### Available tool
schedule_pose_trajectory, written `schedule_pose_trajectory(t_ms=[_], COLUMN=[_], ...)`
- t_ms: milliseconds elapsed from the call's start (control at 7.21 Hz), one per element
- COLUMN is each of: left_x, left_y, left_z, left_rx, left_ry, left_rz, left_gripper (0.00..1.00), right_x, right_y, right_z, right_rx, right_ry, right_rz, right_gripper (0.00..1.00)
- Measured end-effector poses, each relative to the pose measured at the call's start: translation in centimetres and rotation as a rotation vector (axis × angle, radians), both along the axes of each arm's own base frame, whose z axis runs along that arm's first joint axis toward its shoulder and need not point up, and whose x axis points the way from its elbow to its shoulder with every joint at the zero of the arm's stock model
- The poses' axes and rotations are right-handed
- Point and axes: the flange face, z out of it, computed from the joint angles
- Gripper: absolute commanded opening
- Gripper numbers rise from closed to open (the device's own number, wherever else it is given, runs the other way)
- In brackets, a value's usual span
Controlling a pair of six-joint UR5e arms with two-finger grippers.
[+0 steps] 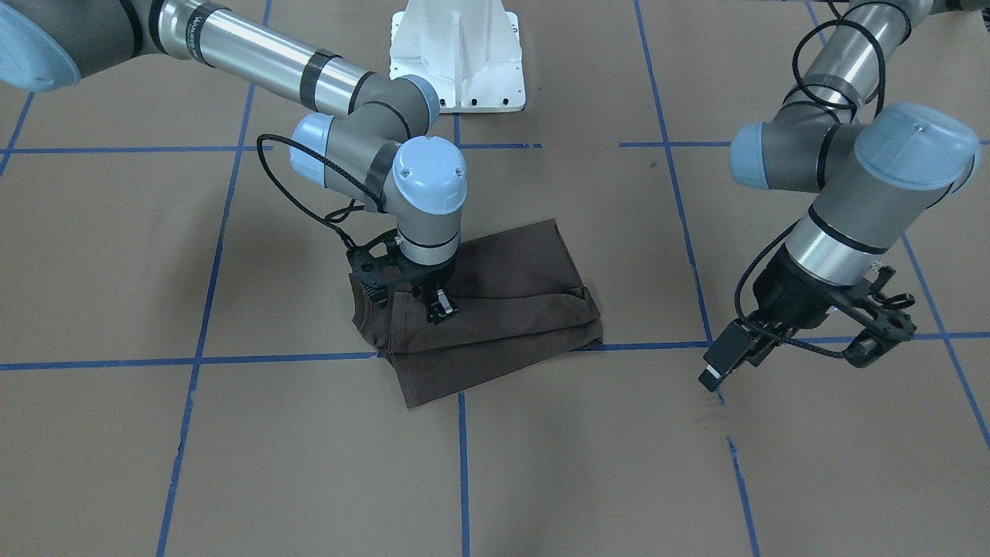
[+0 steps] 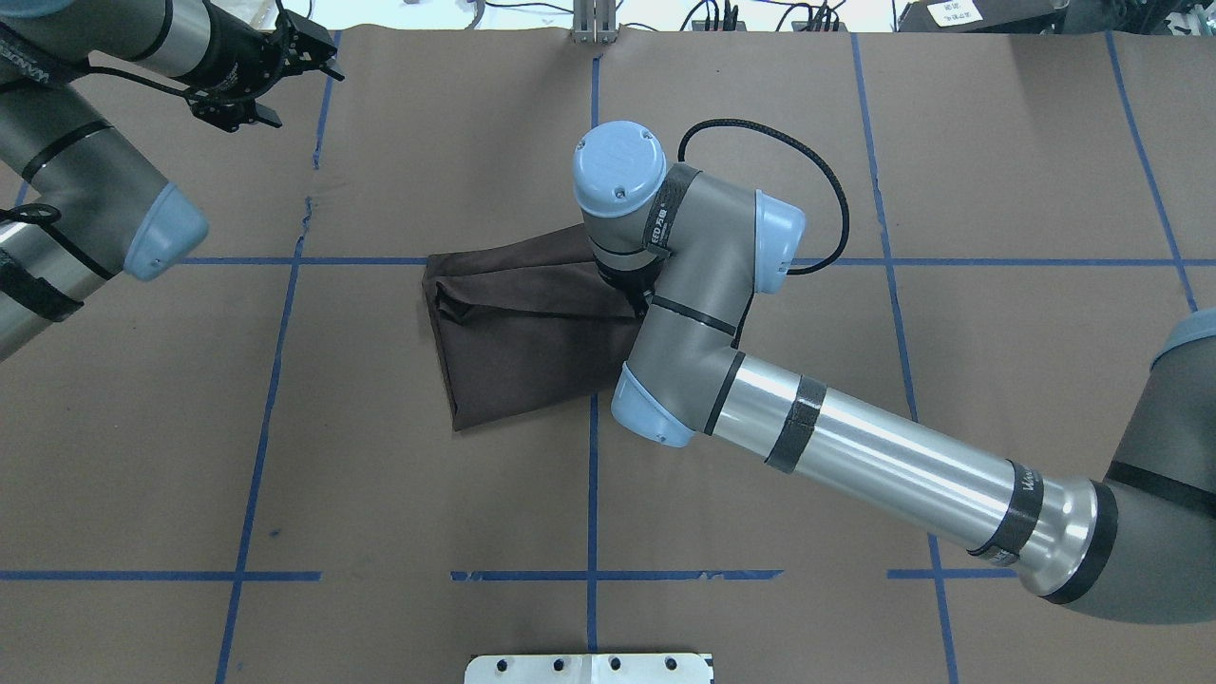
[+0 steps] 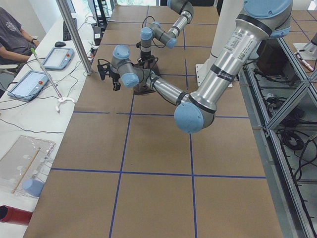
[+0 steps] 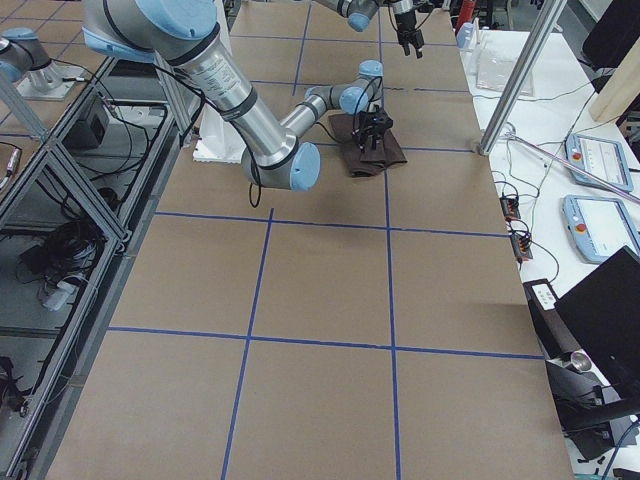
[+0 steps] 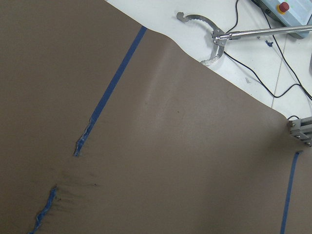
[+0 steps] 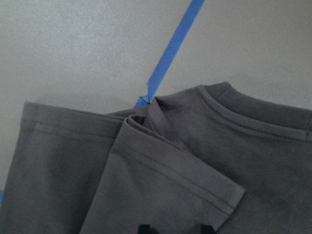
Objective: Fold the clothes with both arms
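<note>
Nearest you, the left claw (image 1: 889, 325) hangs above the worktop (image 1: 588, 464) by your edge, its jaws spread and holding nothing. Further in, at mid-worktop, the folded T-shirt (image 1: 510, 302) lies flat. The right claw (image 1: 441, 309) stands on the shirt's end towards the robot's right, tips parted, nothing pinched

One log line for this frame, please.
shirt: folded into compact rectangle | right gripper: low over shirt, jaws apart, nothing pinched | left gripper: open, raised, well clear of shirt
</note>
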Motion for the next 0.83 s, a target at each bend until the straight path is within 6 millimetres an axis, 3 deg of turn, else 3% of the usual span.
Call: schedule_pose_trajectory(t_ms=[139,416,555,693,832], left_x=[0.01,0.14,0.19,0.21,0.24], left_y=[0.06,0.14,0.16,0.18,0.18], left_z=[-0.10,-0.20,-0.23,-0.22,-0.25], left_rx=[-0.002,-0.013,-0.018,-0.021,-0.021], left_ry=[0.003,0.011,0.014,0.016,0.017], left_rz=[-0.001,-0.005,-0.008,-0.009,-0.009], left_gripper=[1.00,1.00,1.00,1.00,1.00], right_x=[0.09,0.14,0.15,0.16,0.15], right_y=[0.07,0.14,0.14,0.15,0.14], right_z=[-0.29,-0.43,-0.39,-0.30,-0.16], right_rx=[0.002,0.003,0.003,0.006,0.009], right_ry=[-0.005,-0.008,-0.008,-0.009,-0.009], right_rz=[0.000,-0.001,-0.002,-0.004,-0.007], right_gripper=[0.02,0.00,0.62,0.76,0.75])
